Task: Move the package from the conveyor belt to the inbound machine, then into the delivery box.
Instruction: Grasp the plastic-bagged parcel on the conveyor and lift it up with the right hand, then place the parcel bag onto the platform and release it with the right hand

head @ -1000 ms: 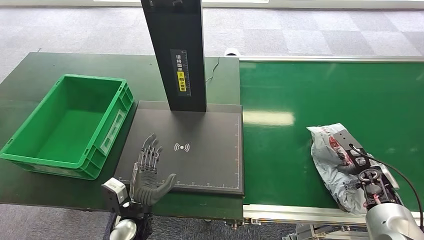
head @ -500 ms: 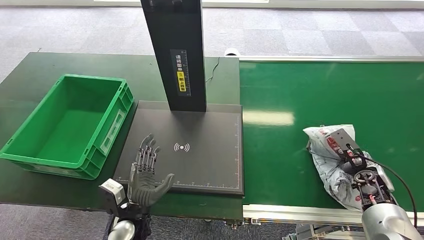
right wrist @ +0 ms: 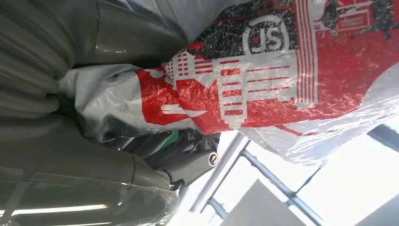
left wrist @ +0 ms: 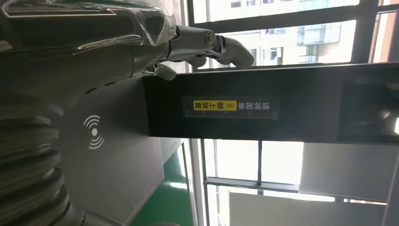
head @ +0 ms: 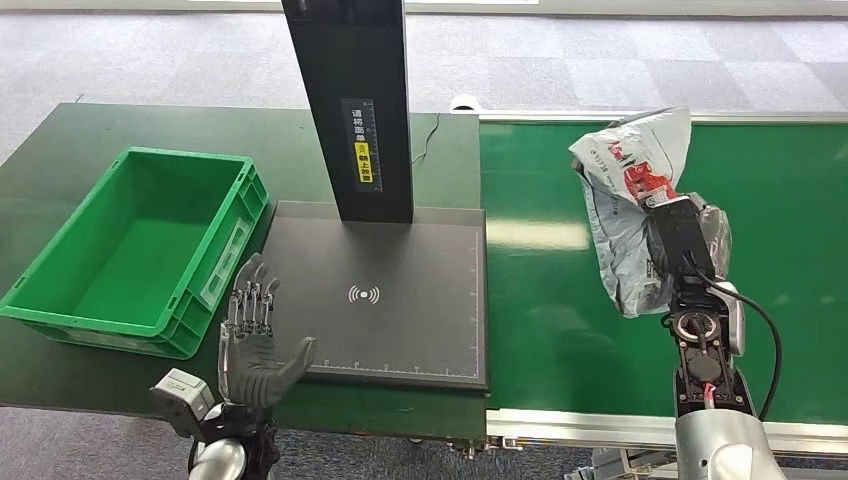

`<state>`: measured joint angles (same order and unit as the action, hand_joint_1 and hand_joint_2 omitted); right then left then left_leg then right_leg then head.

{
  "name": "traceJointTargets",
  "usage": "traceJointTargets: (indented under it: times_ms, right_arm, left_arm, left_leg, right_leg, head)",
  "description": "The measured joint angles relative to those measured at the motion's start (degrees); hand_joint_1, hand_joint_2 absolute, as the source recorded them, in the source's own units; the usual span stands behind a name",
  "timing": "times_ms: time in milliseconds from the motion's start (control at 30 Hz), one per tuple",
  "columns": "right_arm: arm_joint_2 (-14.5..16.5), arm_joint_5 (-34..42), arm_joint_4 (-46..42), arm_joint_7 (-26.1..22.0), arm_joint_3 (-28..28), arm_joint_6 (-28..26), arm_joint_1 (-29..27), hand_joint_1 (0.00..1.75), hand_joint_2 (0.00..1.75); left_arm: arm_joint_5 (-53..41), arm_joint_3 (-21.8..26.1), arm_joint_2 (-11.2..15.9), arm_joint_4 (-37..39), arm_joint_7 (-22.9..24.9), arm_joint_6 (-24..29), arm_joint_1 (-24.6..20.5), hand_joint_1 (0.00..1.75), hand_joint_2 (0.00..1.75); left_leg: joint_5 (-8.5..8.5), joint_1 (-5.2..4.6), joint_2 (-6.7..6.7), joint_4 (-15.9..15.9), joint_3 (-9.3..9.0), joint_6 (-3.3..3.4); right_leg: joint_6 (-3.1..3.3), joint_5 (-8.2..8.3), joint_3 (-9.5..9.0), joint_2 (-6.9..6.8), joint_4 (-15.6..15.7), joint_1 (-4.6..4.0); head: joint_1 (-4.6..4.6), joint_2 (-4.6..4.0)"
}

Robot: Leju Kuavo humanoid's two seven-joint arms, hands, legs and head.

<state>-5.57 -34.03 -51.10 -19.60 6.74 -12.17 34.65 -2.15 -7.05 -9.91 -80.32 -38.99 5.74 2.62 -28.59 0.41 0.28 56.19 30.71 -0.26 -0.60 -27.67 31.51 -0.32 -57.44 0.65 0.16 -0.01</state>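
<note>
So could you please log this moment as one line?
right hand: holds package above conveyor belt | left hand: open, by inbound machine | delivery box: empty

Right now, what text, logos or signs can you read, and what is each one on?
"JS" in a circle: on the package, gripped by the right robot hand.
Wireless-wave symbol: on the inbound machine's pad.
Yellow label on the machine's post: "朝上放置" (place facing up).

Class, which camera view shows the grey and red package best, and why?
The head view: the whole package appears held by the right hand above the conveyor belt. The right wrist view gives only a close crop of its printing.
</note>
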Motion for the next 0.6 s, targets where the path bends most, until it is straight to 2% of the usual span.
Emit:
traceJointTargets:
  times_ms: [133,267,433,600]
  right_arm:
    - [1.15,0.27,-6.56,-2.43,-6.47,1.18,-1.02,1.75,1.75]
    - [1.77,-4.95,-9.11,-4.21,-15.32,5.59,-0.19,1.75,1.75]
    - [4.21,-9.45,-6.36,-4.66,-26.36,9.60,3.95,1.75,1.75]
    - [7.41,-11.12,-1.34,-4.54,-32.63,11.20,8.56,1.75,1.75]
  left_arm:
    - [-1.46,1.82,0.25,-2.66,-0.82,0.53,-0.60,0.00,1.75]
    - [-2.51,3.35,0.50,-4.81,-0.86,-0.01,-1.54,0.00,1.75]
    - [-2.79,4.44,1.02,-5.63,-1.05,-1.19,-2.07,0.00,1.75]
    - [-3.10,4.38,1.09,-5.70,-1.04,-1.61,-2.25,0.00,1.75]
  left_leg:
    - [0.00,-0.01,0.13,0.00,-0.03,0.00]
    - [0.05,0.01,0.09,0.00,-0.03,-0.02]
    - [0.11,0.05,0.10,-0.01,-0.03,-0.05]
    - [0.12,0.05,0.10,0.00,-0.03,-0.05]
  right_leg:
    - [0.04,0.04,0.02,0.12,-0.01,0.01]
    - [0.06,0.05,0.00,0.13,-0.01,-0.01]
    - [0.07,0.06,0.02,0.12,-0.04,-0.06]
    - [0.07,0.06,0.02,0.10,-0.04,-0.06]
  head:
    - [0.00,0.01]
    - [-0.01,0.01]
    - [-0.01,0.01]
    - [0.01,0.00]
